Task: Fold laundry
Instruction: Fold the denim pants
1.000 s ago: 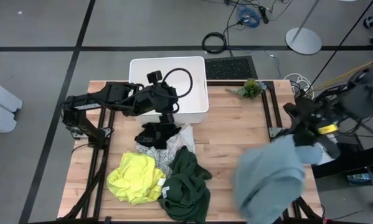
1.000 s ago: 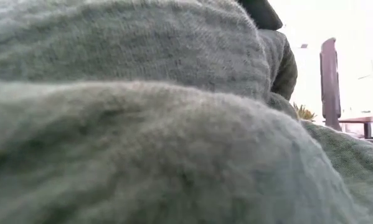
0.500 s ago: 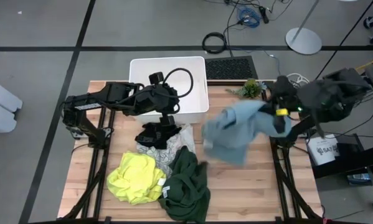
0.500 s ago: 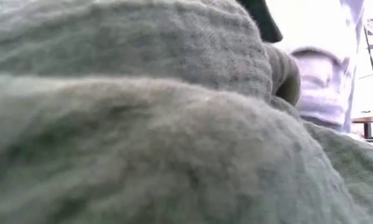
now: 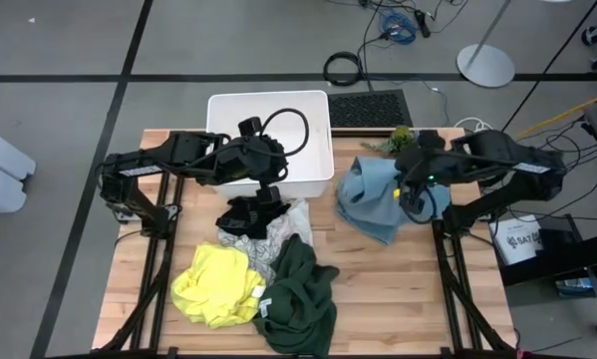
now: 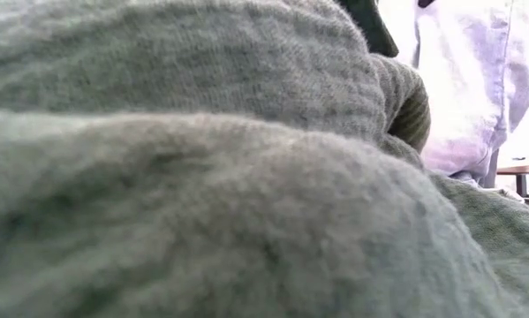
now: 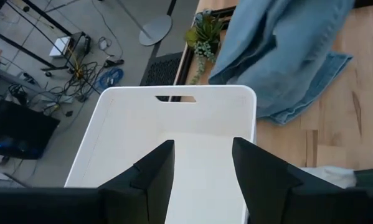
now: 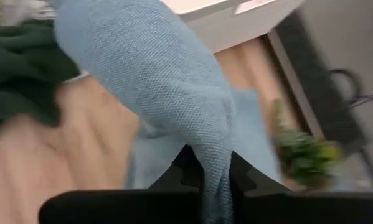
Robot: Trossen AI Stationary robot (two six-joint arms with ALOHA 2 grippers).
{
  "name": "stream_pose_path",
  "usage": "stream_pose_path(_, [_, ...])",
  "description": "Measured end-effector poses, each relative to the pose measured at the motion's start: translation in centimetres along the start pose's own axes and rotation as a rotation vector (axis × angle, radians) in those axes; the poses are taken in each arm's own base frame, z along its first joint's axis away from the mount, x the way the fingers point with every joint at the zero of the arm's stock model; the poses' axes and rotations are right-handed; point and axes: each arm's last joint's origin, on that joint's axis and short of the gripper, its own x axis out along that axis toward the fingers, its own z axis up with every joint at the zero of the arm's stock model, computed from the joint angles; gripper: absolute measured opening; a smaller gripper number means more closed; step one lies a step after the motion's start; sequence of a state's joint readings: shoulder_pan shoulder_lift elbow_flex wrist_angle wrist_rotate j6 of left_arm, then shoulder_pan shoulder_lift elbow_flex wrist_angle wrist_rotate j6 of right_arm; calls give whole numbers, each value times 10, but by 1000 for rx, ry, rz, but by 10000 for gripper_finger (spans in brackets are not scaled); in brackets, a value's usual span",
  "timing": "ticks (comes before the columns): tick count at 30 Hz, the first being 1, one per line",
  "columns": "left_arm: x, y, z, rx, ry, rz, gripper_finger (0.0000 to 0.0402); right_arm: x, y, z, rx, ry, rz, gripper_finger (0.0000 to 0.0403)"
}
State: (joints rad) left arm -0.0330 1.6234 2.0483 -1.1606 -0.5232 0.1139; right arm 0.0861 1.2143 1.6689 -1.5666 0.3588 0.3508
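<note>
1. The right gripper (image 5: 406, 191) was clamped on a fold of the blue garment (image 5: 370, 197) near the table's far right part, beside the small plant (image 5: 404, 140). The right wrist view showed the cloth pinched between the two fingers, the rest draping away from them.
2. The blue garment hung partly bunched from that grip, its lower part lying on the wood just right of the bin (image 5: 278, 120). It was crumpled, with a straight hemmed edge and a corner to be seen.
3. The left gripper (image 7: 202, 165) hovered at the bin's near edge, well above the black garment (image 5: 248, 214), fingers spread and nothing between them. In its wrist view only the white bin interior showed between the fingers.
4. The black garment lay heaped on the patterned white one (image 5: 293, 224), near the table's middle, in front of the bin.
5. The yellow garment (image 5: 216, 284) and the green garment (image 5: 300, 294) sat crumpled at the near edge, touching each other. The green one filled most of the low view.
6. Judged from this, folding had barely begun: no piece looked folded or stacked, and the bin looked empty.
7. One garment was in hand and needed spreading flat first; the other four were untouched heaps, so nearly all the work remained.
</note>
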Motion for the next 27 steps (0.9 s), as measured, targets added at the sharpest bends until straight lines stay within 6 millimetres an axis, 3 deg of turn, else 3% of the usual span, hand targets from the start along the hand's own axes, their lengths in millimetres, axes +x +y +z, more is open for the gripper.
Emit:
stream_pose_path(2, [0,0,0,0,0,0,173,-3,3,1,24,11,83,6])
stream_pose_path(6, [0,0,0,1,0,0,173,-28,11,2,43,-48,322,6])
stream_pose_path(11, [0,0,0,-1,0,0,173,-77,14,3,64,-164,611,5])
stream_pose_path(15, [0,0,0,-1,1,0,173,-116,6,-2,89,-259,760,5])
stream_pose_path(21, [0,0,0,-3,1,0,173,-150,-15,-7,211,-434,749,5])
stream_pose_path(27, [0,0,0,1,1,0,173,-131,-12,-7,247,-343,546,5])
